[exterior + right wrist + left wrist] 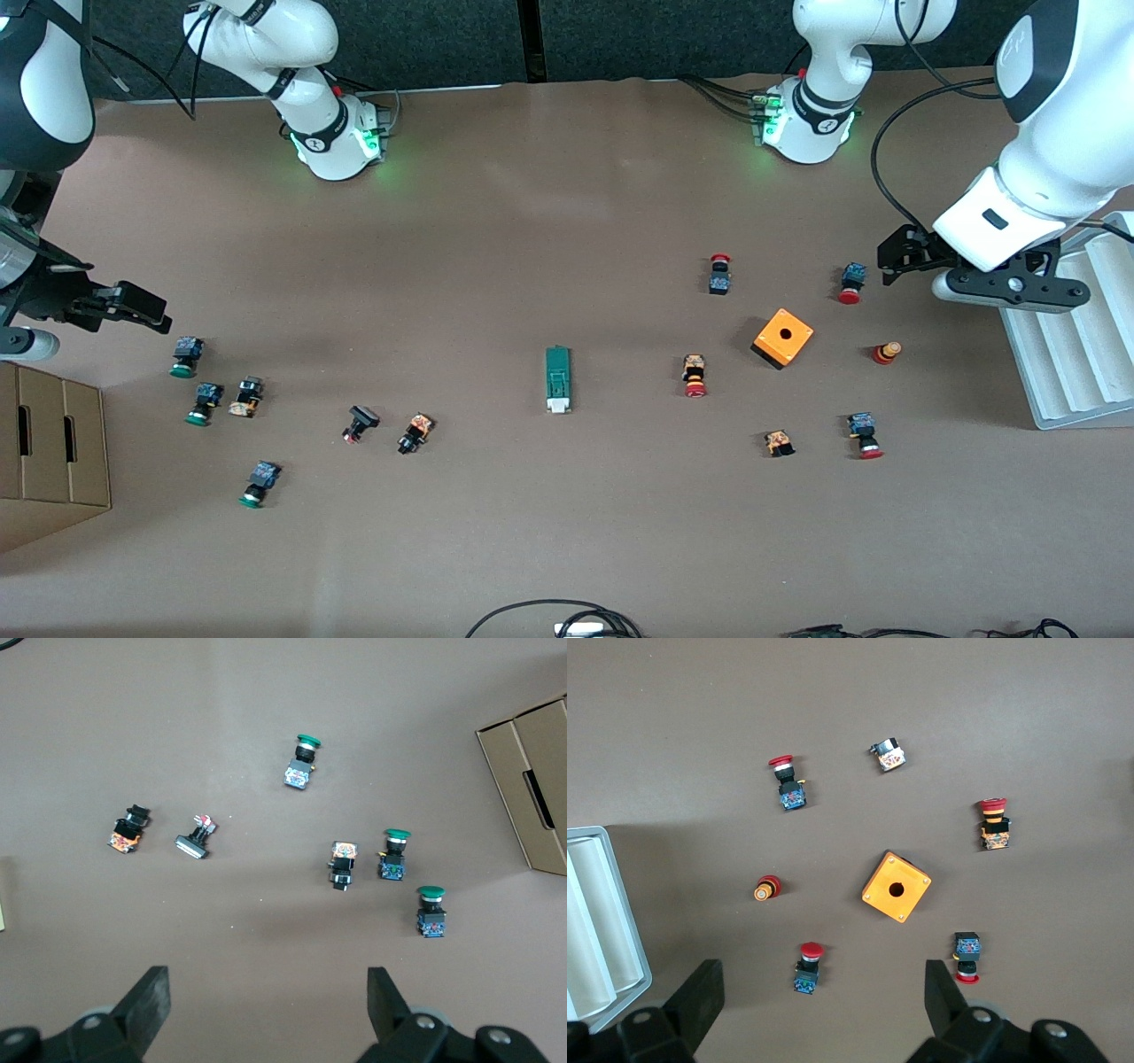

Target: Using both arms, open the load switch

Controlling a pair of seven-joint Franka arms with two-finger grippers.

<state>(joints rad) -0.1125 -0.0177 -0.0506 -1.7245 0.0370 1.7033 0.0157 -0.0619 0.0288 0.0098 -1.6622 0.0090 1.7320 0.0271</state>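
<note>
Front view: both hands, left hand (895,257) and right hand (146,312), hover with fingers apart, load switch (557,379) untouched.

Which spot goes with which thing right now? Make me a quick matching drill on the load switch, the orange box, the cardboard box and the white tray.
Things:
1. load switch
2. orange box
3. cardboard box
4. white tray

Places:
A. at the table's edge at the left arm's end, under the left hand
B. mid-table, lying alone between the two groups of push buttons
C. at the table's edge at the right arm's end, below the right hand
D. among the red-capped buttons, hole facing up

Pairs: 1-B, 2-D, 3-C, 4-A
</note>
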